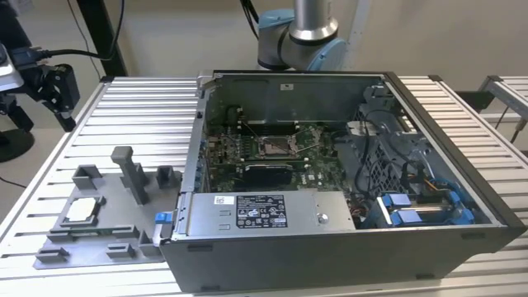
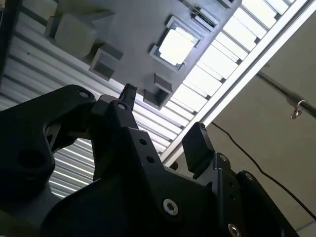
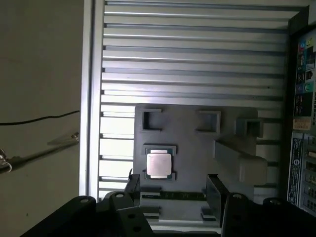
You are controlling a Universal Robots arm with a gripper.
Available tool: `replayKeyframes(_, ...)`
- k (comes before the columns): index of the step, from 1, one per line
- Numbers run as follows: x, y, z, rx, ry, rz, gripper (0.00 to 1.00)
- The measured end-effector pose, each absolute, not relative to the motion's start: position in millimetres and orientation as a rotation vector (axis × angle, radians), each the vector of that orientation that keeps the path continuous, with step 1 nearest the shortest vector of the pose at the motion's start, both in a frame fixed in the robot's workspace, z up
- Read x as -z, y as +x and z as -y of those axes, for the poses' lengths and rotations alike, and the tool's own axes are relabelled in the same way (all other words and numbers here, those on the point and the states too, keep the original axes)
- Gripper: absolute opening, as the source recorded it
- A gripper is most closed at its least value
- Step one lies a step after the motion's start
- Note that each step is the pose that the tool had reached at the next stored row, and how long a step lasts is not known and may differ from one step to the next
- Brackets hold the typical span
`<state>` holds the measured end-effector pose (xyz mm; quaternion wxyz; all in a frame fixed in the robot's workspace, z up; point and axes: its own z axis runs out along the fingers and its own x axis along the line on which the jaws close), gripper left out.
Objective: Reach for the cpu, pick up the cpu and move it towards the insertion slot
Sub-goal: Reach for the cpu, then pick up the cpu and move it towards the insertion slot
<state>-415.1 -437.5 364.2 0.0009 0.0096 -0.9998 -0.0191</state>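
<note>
The cpu (image 1: 83, 210) is a small silvery square lying flat in a recess of the grey tray (image 1: 78, 252), on the table at the exterior view's left, beside the computer case. Both wrist views look down on the cpu (image 3: 159, 164) (image 2: 176, 45) from well above. My gripper (image 3: 173, 181) (image 2: 163, 109) is open, its two black fingers apart with nothing between them, still high over the tray. In the exterior view the gripper (image 1: 59, 102) hangs near the left edge. The insertion slot (image 1: 275, 146) is a silver-framed socket on the green board inside the case.
The open computer case (image 1: 347, 247) takes up the table's middle and right, with cables and blue-tabbed drive bays at its right side. A tall grey post (image 1: 132, 173) and several low blocks stand on the tray. The slatted table's edge (image 3: 89, 98) runs beside the tray.
</note>
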Motion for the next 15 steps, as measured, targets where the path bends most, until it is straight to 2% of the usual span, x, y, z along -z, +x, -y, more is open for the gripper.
replayKeyframes(15, -342.2, -417.0, 437.3, 0.060, 0.030, 3.140, 1.00)
